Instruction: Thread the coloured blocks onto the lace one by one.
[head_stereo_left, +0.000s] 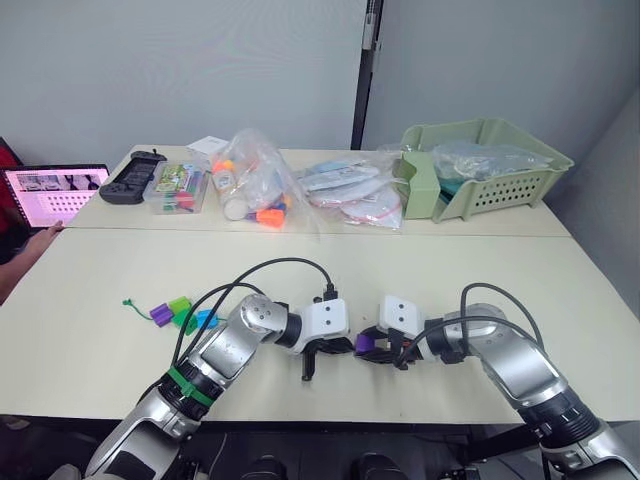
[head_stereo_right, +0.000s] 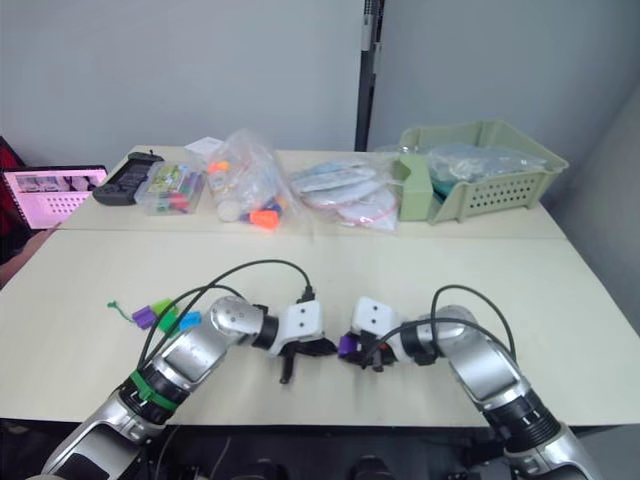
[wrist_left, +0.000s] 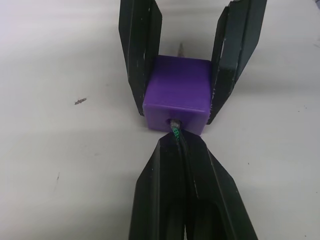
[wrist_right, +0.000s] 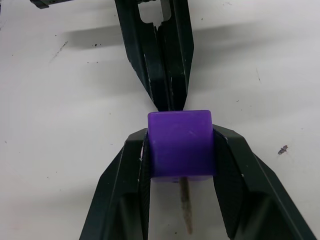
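Note:
A purple block (head_stereo_left: 366, 343) is clamped between the fingers of my right gripper (wrist_right: 180, 134), low over the table's front middle. My left gripper (wrist_left: 176, 139) is shut on the lace (wrist_left: 176, 131) right at the block's hole. The lace's pale tip (wrist_right: 186, 210) sticks out of the block's far side. The two grippers meet nose to nose. To the left, several other coloured blocks sit close together in a row: purple (head_stereo_left: 160, 314), lime green (head_stereo_left: 180, 305), dark green (head_stereo_left: 185, 321) and blue (head_stereo_left: 206, 318). The lace's knotted end (head_stereo_left: 128, 303) lies beside them.
At the back of the table stand a green basket (head_stereo_left: 490, 165), plastic bags (head_stereo_left: 255, 185) with orange pieces, a clear box (head_stereo_left: 176, 188) and a black controller (head_stereo_left: 133, 175). A lit tablet (head_stereo_left: 55, 192) and a person's hand (head_stereo_left: 35, 243) are at the far left.

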